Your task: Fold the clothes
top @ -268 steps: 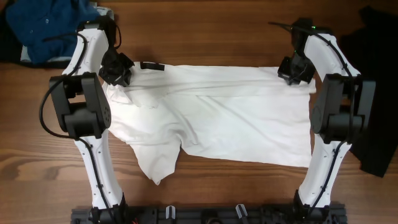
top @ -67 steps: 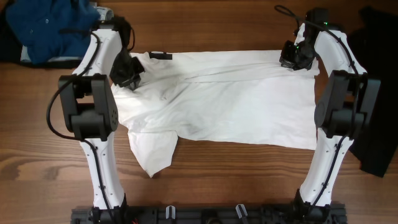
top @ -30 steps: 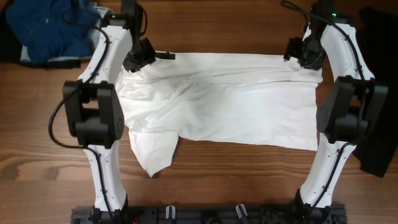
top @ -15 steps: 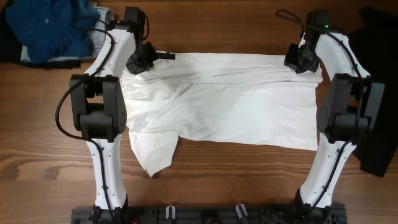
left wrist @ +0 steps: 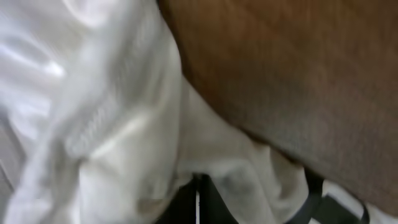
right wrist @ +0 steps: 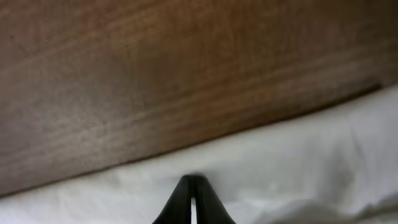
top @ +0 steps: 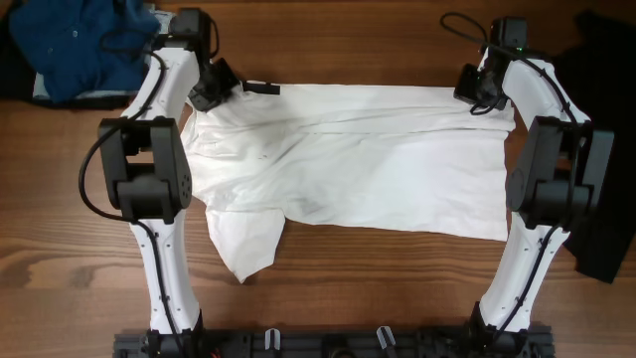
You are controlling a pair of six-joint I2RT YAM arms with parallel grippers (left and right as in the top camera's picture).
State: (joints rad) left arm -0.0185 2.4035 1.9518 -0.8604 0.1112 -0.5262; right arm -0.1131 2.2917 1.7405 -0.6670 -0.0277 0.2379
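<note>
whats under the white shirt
The wooden table shows all round the shirt, so the shirt lies flat on it. A black bit peeks out at its top-left edge. Anything else beneath is covered by the cloth.

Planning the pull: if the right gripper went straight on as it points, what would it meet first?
The shirt: the right gripper is shut on its edge. Beyond lies bare table, though depth is unclear.

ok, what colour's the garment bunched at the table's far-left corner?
Blue garment; the overhead view shows it best.
</note>
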